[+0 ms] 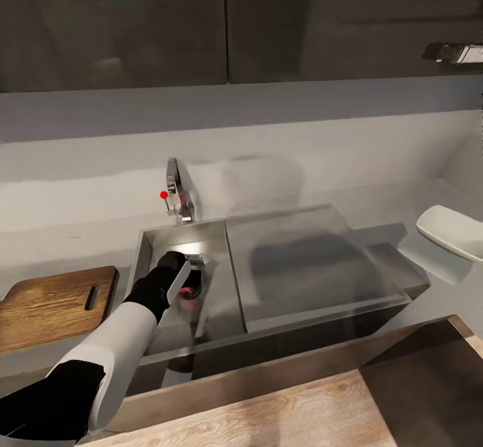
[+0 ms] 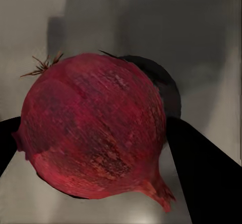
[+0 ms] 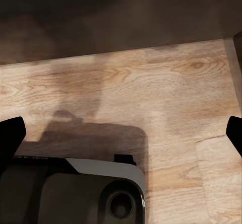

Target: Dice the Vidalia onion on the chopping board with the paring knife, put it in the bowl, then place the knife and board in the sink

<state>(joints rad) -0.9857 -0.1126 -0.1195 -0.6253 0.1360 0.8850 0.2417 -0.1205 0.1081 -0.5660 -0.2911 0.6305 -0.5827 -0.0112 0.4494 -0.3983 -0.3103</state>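
Glossy dark cabinets (image 1: 114,25) above pale backsplash (image 1: 268,145); light wood floor (image 3: 151,98).

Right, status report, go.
Left gripper down in sink, fingers either side of the onion, grip unconfirmed. Right gripper open over wood floor. Nothing blocking.

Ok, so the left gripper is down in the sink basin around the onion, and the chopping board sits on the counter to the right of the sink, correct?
Not quite. The left gripper is in the sink basin around the onion, but the head view shows the chopping board on the counter to the left of the sink, not the right.
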